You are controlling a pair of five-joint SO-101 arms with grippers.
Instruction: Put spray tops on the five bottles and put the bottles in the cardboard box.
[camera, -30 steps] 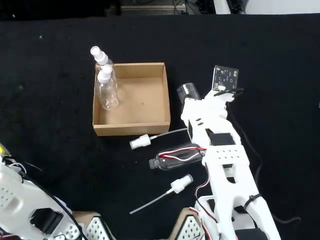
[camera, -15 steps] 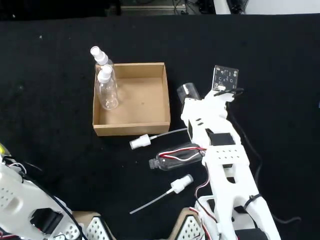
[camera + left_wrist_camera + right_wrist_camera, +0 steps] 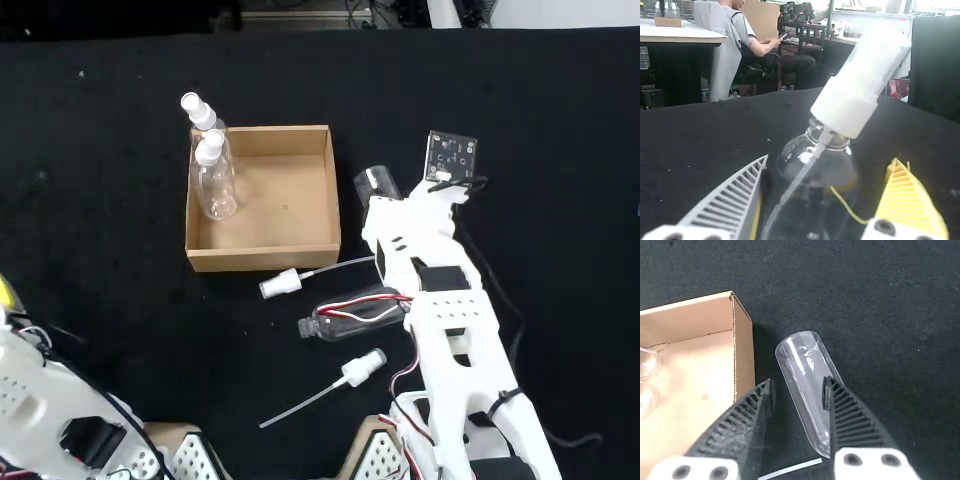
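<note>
Our right gripper (image 3: 797,385) hangs over the bare bottle (image 3: 810,390), its fingers (image 3: 747,425) part open, spread narrower than the body and gripping nothing. The bottle lies on the bench (image 3: 520,120) just beside the right wall of the cardboard box (image 3: 262,258), about midway across the bench. Its long axis runs roughly from the far edge to the near edge. The closed round end points to the far edge, and the neck end is hidden under the gripper.

We judge it light, thin-walled, smooth and apt to roll. It should be pinched across the body near mid-length, gently enough not to dent it.

Our left gripper (image 3: 827,167) appears closed on a topped bottle (image 3: 815,190). That bottle is roughly upright, and its spray top (image 3: 860,85) sits tilted.
</note>
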